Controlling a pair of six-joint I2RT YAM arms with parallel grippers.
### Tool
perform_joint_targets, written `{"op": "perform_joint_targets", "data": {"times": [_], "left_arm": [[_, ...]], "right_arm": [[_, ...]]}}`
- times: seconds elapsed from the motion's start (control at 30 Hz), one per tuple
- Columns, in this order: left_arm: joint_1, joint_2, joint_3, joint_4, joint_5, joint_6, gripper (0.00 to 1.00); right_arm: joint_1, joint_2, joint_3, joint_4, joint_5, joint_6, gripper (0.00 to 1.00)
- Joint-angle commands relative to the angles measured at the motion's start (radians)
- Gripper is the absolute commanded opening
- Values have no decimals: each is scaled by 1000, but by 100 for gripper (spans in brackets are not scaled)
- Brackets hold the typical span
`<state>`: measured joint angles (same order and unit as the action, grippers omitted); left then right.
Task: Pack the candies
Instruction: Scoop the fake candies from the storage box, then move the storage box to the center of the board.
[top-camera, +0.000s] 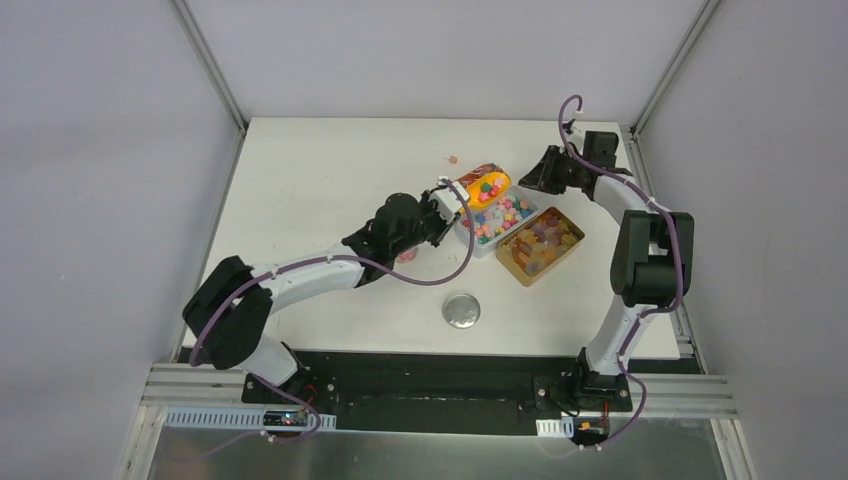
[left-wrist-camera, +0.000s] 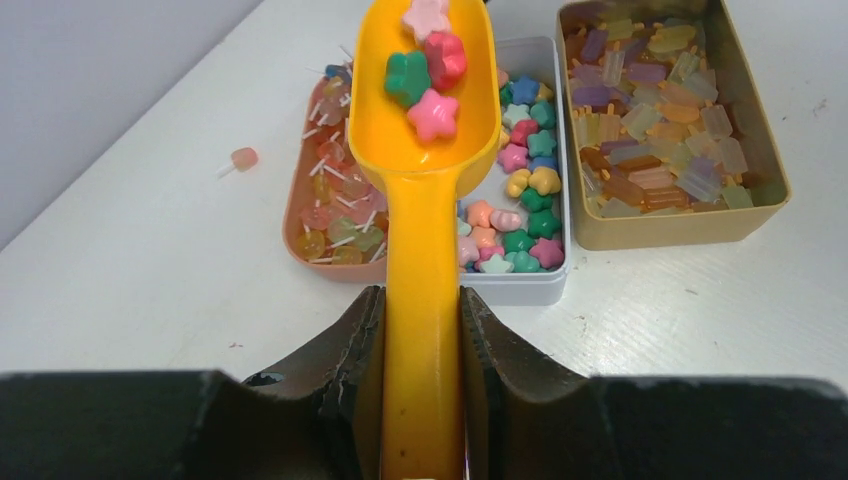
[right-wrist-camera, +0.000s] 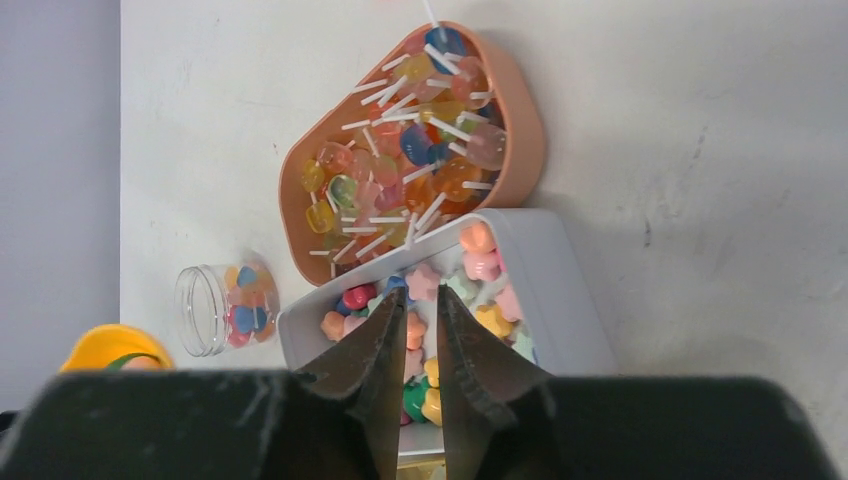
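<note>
Nearest the arms' bases, a round silver lid (top-camera: 461, 311) lies flat on the white worktop (top-camera: 330, 180), well apart from everything else. Beyond it the left gripper (left-wrist-camera: 420, 300) is clamped on the handle of an orange scoop (left-wrist-camera: 422, 230), one finger pressed on each side. The scoop's bowl is held above the containers, carrying four star-shaped candies (left-wrist-camera: 433, 113): one green, one red and two pink. Under and just past the bowl stands a white tray (left-wrist-camera: 515, 290) filled with more star candies in pink, blue, yellow, green and orange. To its right, close beside it, a gold tin (left-wrist-camera: 680, 228) holds pale and amber gummy chunks. On the tray's other side a peach oval tray (right-wrist-camera: 525, 135), touching the white tray's corner, is heaped with small lollipops on white sticks. In the right wrist view a clear jar (right-wrist-camera: 215, 305) lies on its side near both trays, a few coloured candies inside. The right gripper (right-wrist-camera: 420, 300) hangs over the white tray, its fingers slightly apart, and the tray's sweets show through the slim gap. Farthest out, one loose lollipop (left-wrist-camera: 243, 158) rests on the bare worktop, left of the peach tray.
</note>
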<state>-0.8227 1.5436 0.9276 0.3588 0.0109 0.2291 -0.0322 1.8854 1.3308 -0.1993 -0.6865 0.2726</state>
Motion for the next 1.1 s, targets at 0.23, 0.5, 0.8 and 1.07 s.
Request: {"op": "perform_joint_targets", "data": {"times": [0.23, 0.5, 0.8, 1.07], "left_arm": [[8, -254, -6, -176, -225, -112, 0], [9, -375, -37, -334, -281, -168, 0], [8, -448, -35, -543, -339, -274, 0], [9, -474, -9, -685, -351, -291, 0]], "right_arm": [[64, -47, 15, -63, 132, -50, 17], [72, -3, 33, -71, 180, -66, 18], [72, 28, 54, -97, 252, -99, 19], [72, 42, 78, -97, 312, -113, 19]]}}
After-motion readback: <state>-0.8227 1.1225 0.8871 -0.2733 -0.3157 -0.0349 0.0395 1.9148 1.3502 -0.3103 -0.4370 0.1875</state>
